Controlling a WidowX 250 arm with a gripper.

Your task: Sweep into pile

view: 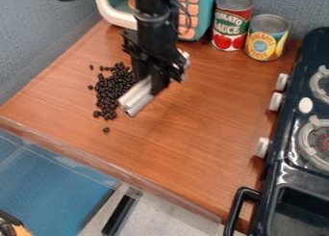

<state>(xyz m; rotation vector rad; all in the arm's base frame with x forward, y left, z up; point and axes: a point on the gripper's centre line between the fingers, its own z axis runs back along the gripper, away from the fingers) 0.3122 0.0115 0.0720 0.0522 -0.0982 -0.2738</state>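
Note:
The black gripper hangs over the upper left part of the wooden counter, shut on a whitish-grey bar-like tool. That tool lies slantwise, its near end low to the left and its far end up to the right behind the fingers. Small black beans lie in an uneven patch just left of the tool, some close against its left side. Single beans lie apart from the patch, at its upper left and toward the front. Part of the patch's right side is hidden by the gripper and tool.
At the back stand a teal and white toy with orange buttons, a red tomato can and a yellow and blue can. A dark stove with pale knobs lines the right. A clear raised edge runs along the counter's front.

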